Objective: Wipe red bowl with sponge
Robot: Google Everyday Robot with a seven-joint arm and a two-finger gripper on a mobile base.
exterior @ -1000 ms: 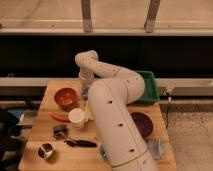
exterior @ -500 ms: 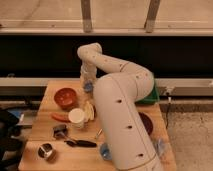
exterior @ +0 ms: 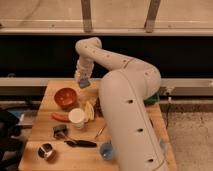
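Setting: a robot test area in a lab, dressed with kitchen items.

Evidence:
- A large white robot arm [exterior: 127, 100] fills the middle of the view and reaches over a plain wooden table [exterior: 37, 132].
- The gripper [exterior: 83, 80], closed on a light-blue sponge [exterior: 82, 81], hangs over the table's far edge, just behind a red bowl [exterior: 65, 97].
- The tabletop carries loose tableware: a white cup [exterior: 76, 117], a small metal cup [exterior: 46, 151], a blue cup [exterior: 106, 150] and a dark utensil [exterior: 82, 143].
- Behind the table is a long dark panel [exterior: 40, 55], framed by a metal rail [exterior: 40, 31] and upright posts [exterior: 86, 15].
- The floor [exterior: 192, 142] is hard, grey and speckled.
- A cable [exterior: 167, 107] hangs at the table's right end.
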